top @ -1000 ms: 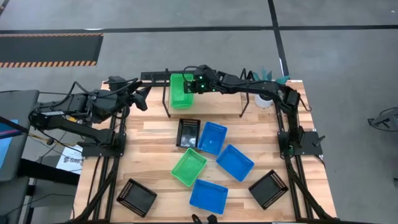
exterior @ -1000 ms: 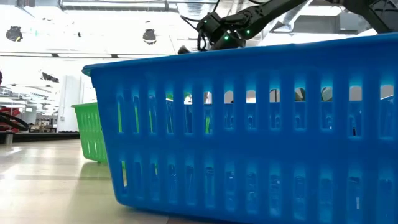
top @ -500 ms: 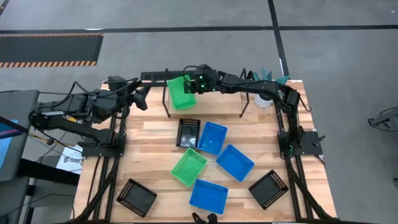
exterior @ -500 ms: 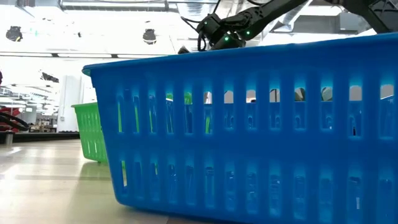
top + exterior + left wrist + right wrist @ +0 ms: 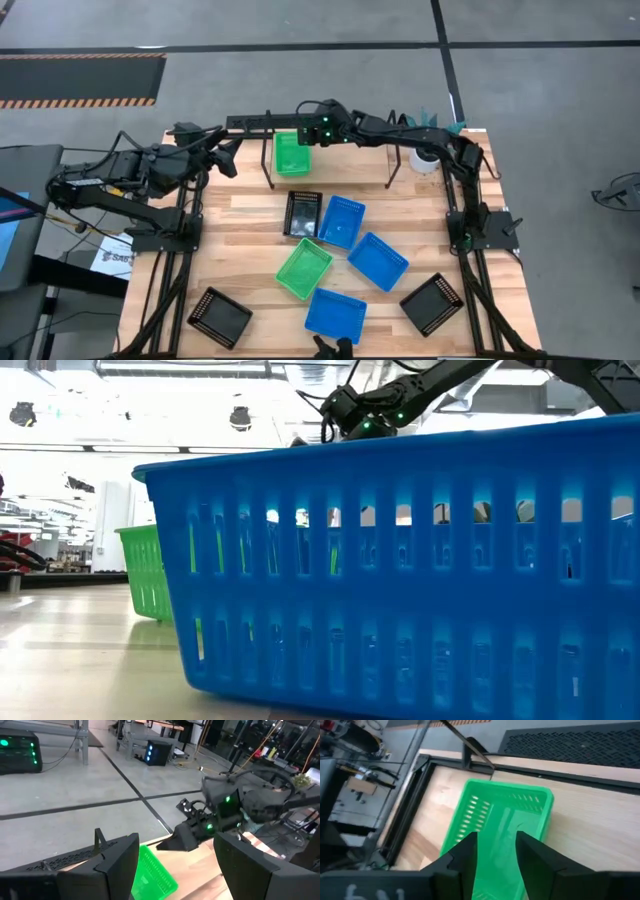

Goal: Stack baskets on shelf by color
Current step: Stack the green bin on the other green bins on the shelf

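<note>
A green basket [image 5: 291, 153] is seen on the shelf [image 5: 330, 125] under the right pincer [image 5: 308, 133], parted and holding nothing, while the left pincer [image 5: 228, 158] is held wide.

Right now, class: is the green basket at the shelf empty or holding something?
Empty. The right wrist view shows the green basket's bare floor and perforated walls, nothing inside.

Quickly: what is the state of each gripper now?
Left gripper: open, holding nothing.
Right gripper: open above the green basket, not gripping it.
</note>
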`<action>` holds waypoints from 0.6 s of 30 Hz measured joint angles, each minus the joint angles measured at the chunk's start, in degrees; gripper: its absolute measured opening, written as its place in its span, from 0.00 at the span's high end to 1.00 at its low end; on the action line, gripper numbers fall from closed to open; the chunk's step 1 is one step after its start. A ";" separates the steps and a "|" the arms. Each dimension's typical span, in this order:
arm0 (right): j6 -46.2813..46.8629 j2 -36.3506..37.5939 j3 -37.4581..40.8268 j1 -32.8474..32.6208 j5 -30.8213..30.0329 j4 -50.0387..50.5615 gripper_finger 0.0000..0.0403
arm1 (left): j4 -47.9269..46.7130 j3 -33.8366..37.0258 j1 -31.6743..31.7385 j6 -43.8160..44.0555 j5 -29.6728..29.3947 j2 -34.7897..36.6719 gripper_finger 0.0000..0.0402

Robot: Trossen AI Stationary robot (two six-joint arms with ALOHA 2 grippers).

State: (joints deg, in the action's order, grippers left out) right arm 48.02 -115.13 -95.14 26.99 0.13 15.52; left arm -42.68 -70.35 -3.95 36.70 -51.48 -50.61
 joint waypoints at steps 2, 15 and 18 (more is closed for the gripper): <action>-0.58 1.41 0.03 0.78 2.19 -0.03 0.60 | -0.48 0.00 0.37 0.78 1.08 0.00 0.39; -14.05 17.02 -0.08 -4.20 3.99 38.88 0.60 | -7.61 0.00 5.60 4.71 16.44 0.33 0.39; -13.17 18.56 -0.04 -10.47 -0.16 52.29 0.57 | -8.26 0.00 5.66 4.74 18.15 0.37 0.39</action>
State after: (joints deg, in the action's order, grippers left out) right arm 34.85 -96.57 -95.18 16.52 -0.03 67.81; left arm -50.95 -70.35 1.72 41.44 -33.33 -50.24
